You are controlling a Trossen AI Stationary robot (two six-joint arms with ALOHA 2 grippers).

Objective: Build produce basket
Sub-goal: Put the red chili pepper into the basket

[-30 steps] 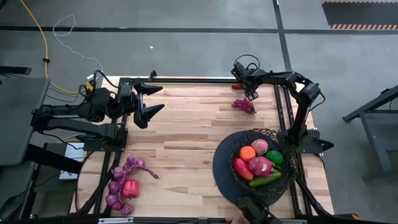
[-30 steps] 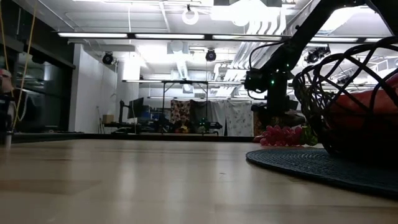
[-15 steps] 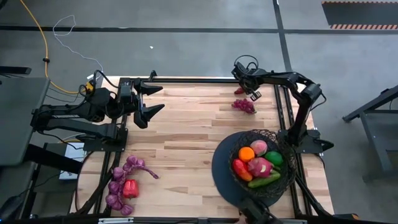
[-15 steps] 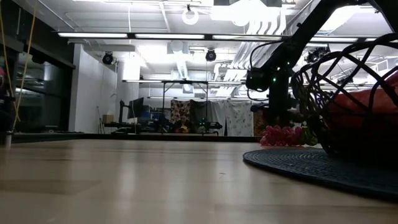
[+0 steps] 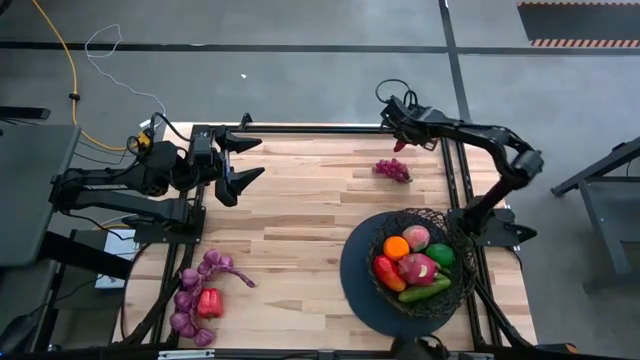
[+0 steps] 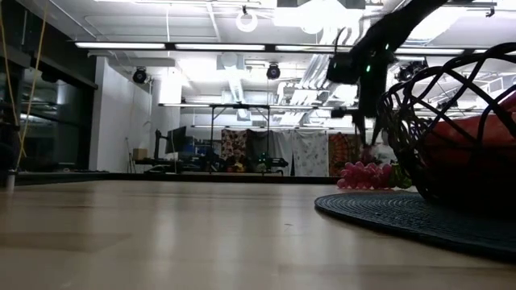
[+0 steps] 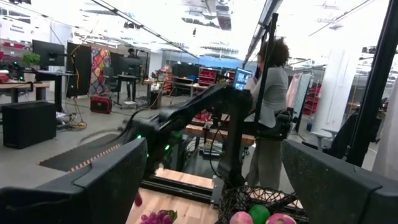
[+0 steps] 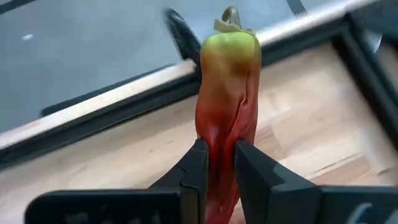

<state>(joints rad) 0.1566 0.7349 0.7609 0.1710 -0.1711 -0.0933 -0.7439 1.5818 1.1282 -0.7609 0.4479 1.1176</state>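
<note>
My right gripper (image 5: 399, 138) is over the table's far edge, shut on a red pepper (image 8: 225, 93) with a green stem end. The black wire basket (image 5: 455, 290) stands on its dark disc near the right near corner. It holds an orange, a peach, a green ball, a dragon fruit, a red pepper and a cucumber. A purple grape bunch (image 5: 392, 170) lies on the wood between the gripper and the basket. A string of purple onions and another red pepper (image 5: 209, 303) lie near the left near corner. My left gripper (image 5: 243, 160) waits open at the far left. My right gripper pinches the pepper's red lower half (image 8: 219, 134) between its two fingers (image 8: 198, 163). The green stem end (image 8: 229, 43) stands free beyond the fingertips. The pepper is lifted clear of the table.
The table's black frame rail (image 5: 320, 128) runs along the far edge just behind my right gripper. Bare wood (image 5: 290, 220) spans the middle of the table. A person (image 7: 268, 106) stands beyond the table in the left wrist view.
My right gripper has risen from the table by the far edge and drawn slightly toward that edge. The red pepper that lay there has come up with it and no longer lies on the wood.
</note>
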